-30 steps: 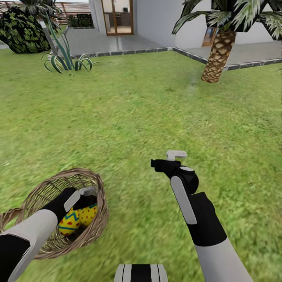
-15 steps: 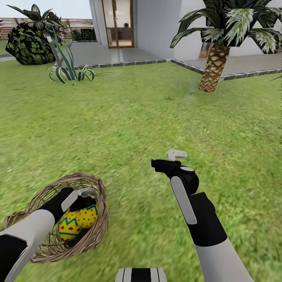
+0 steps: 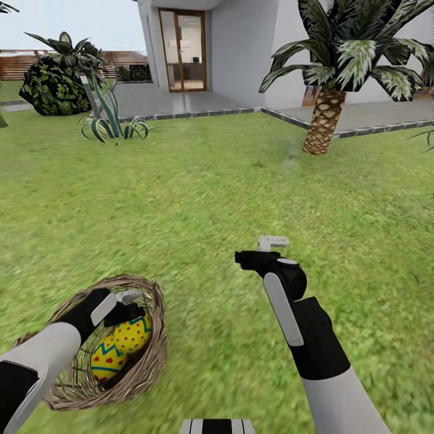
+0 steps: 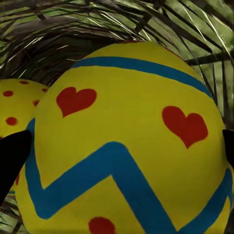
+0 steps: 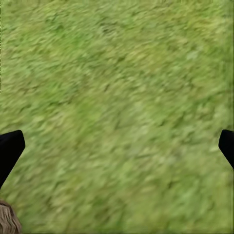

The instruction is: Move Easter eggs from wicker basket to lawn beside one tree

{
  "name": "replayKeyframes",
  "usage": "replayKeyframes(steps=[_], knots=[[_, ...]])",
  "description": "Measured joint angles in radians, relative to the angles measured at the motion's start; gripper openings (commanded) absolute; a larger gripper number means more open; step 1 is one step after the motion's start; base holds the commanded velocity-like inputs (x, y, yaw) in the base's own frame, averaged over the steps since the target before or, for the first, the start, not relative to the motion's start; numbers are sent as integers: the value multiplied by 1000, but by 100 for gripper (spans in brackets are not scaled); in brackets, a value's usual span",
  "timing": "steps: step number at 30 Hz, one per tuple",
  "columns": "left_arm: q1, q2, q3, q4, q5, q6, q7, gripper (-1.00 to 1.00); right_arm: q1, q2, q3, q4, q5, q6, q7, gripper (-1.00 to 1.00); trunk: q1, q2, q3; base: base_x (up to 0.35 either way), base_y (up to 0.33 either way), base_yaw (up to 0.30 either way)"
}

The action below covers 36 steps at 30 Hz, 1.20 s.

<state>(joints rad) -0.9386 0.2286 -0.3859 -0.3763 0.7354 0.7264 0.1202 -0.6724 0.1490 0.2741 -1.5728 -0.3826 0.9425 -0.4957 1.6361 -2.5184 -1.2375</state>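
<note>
Yellow zigzag egg (image 4: 122,141) sits btwn left claw (image 3: 129,299) tips, spread wide, in wicker basket (image 3: 154,337).

White forearms (image 3: 337,398), black wrists, white-striped black jaws.

Counts: two Easter eggs visible — one with a blue zigzag band (image 3: 107,360), one with red dots and a blue band too — both inside one wicker basket (image 3: 144,367), lower left of the head view. One palm (image 3: 325,117), upper right. One dark shrub (image 3: 54,90) and one spiky plant (image 3: 114,123), upper left. Two robot arms.
</note>
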Motion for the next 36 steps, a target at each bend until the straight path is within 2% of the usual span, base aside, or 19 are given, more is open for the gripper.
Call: replayKeyframes(steps=[5, 12, 21, 25, 27, 28, 32, 36], knots=[[-15, 22, 4, 12, -5, -22, -8, -100, 24, 4, 15, 22, -24, -12, 11, 100, 0, 0, 4, 0, 0, 0], [-15, 22, 5, 13, -4, -31, -9, -100, 62, 4, 15, 62, -37, -12, 11, 100, 0, 0, 4, 0, 0, 0], [-16, 22, 4, 16, -4, -33, -11, -100, 62, 4, 15, 63, -36, -11, 11, 100, 0, 0, 4, 0, 0, 0], [-14, 45, 5, 21, -2, -28, -16, -100, 84, 5, 16, 75, -60, -17, 13, 100, 0, 0, 4, 0, 0, 0], [-14, 55, 5, 21, -2, -28, -16, -100, 95, 4, 16, 77, -72, -18, 14, 100, -1, 1, 11, 0, 0, 0], [-14, 56, 5, 21, -1, -27, -17, -100, 126, 4, 17, 79, -146, -18, 14, 100, -1, 1, 11, 0, 0, 0], [-14, 57, 5, 21, -1, -27, -17, -100, 130, 4, 17, 79, -150, -18, 14, 100, -1, 1, 12, 0, 0, 0], [-14, 57, 5, 23, -1, -27, -17, -100, 130, 4, 17, 80, -150, -18, 14, 100, -3, 2, 27, 0, 0, 0]])
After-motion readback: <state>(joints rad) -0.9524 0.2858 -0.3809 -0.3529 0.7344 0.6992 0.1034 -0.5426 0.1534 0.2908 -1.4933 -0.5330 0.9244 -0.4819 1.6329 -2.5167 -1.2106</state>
